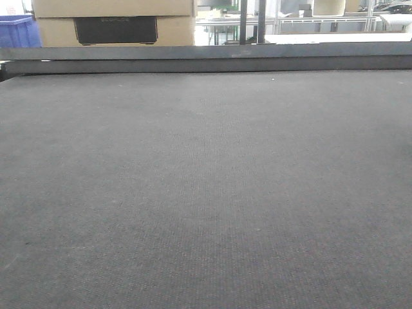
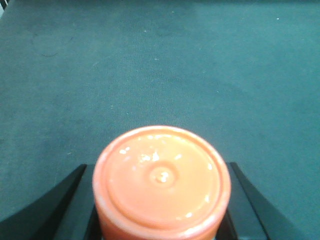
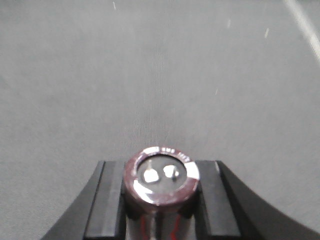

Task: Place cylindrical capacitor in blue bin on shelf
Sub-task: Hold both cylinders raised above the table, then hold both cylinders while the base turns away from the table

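A: Where's the cylindrical capacitor (image 3: 161, 176)?
B: At 6 o'clock in the right wrist view, clamped between the fingers of the right gripper (image 3: 160, 205)
A: And the left gripper (image 2: 161, 215)?
B: Closed around an orange cylinder (image 2: 161, 177), also at 6 o'clock

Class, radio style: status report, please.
Right gripper shut on cylindrical capacitor. Left gripper shut on orange cylinder. Shelf not in view. No obstacle seen.
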